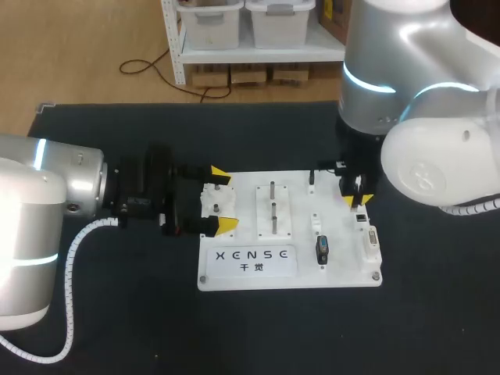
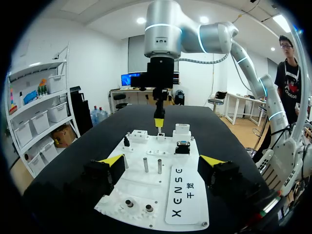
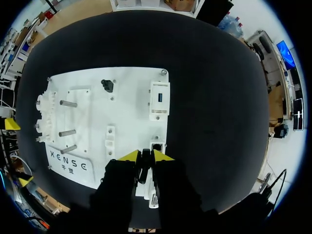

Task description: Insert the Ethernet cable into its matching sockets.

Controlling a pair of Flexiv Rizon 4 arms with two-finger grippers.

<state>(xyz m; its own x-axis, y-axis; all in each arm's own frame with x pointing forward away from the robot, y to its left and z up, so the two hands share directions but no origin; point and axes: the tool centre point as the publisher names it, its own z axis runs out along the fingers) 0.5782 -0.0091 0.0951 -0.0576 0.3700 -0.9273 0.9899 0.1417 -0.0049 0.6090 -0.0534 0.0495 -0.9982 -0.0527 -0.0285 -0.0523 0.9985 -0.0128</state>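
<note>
No plug seated yet, by my reading! The right gripper [image 1: 355,197] hangs over the board's [image 1: 298,191] 3 o'clock edge, jaws narrow, pinching what looks like the cable's plug [image 3: 145,165] just beside its socket [image 3: 157,146]. The left gripper [image 1: 223,199], jaws wide, straddles the 9 o'clock edge. The push-in remains.

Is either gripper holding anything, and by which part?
The right gripper pinches a slim dark piece, probably the Ethernet plug; which part is hidden. The left gripper holds nothing.
</note>
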